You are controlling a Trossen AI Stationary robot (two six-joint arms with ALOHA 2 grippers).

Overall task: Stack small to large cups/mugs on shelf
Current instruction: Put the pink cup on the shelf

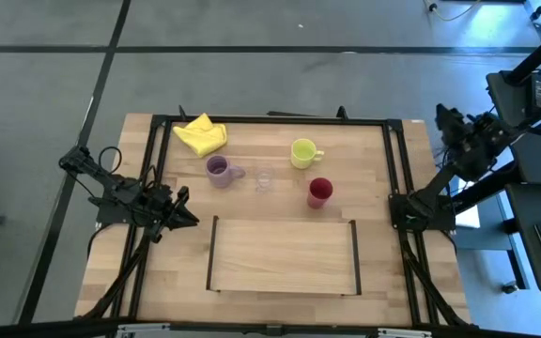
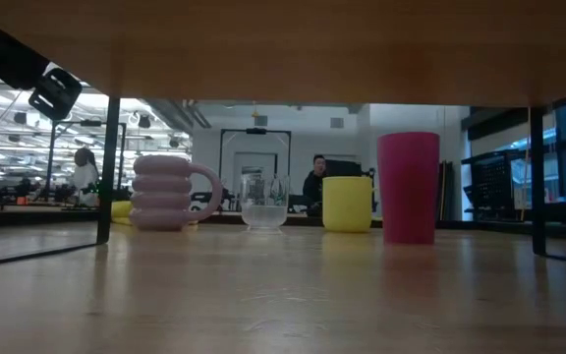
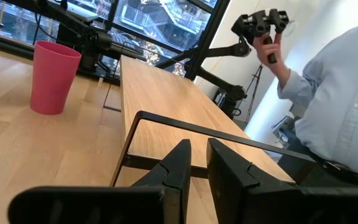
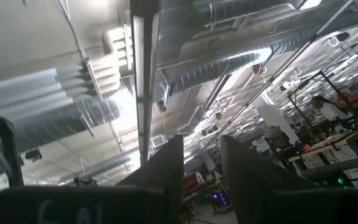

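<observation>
Item: four cups in a loose row across the desk's far half, none yet on the shelf (image 1: 285,255), which lies bare against the near edge. From the left edge inward you have the purple mug (image 1: 219,171), the tiny glass (image 1: 265,178), the yellow-green mug (image 1: 302,152) set farther back, and the red cup (image 1: 319,192) nearest the shelf's far rail. Key relation: the left claw (image 1: 184,214) sits at the desk's left edge beside the shelf's far-left corner, fingers only a narrow slit apart, pointing across the desk; the purple mug lies just beyond it toward the far edge, the glass one place further in. This arm is clearly your nearer one. The right claw (image 1: 446,116) is in motion off the desk's right edge, aimed up at the ceiling, fingers somewhat apart. Hard to read: the glass is faint from above; its rim shows better in the low view (image 2: 263,203). A yellow cloth (image 1: 201,134) occupies the far-left corner.
</observation>
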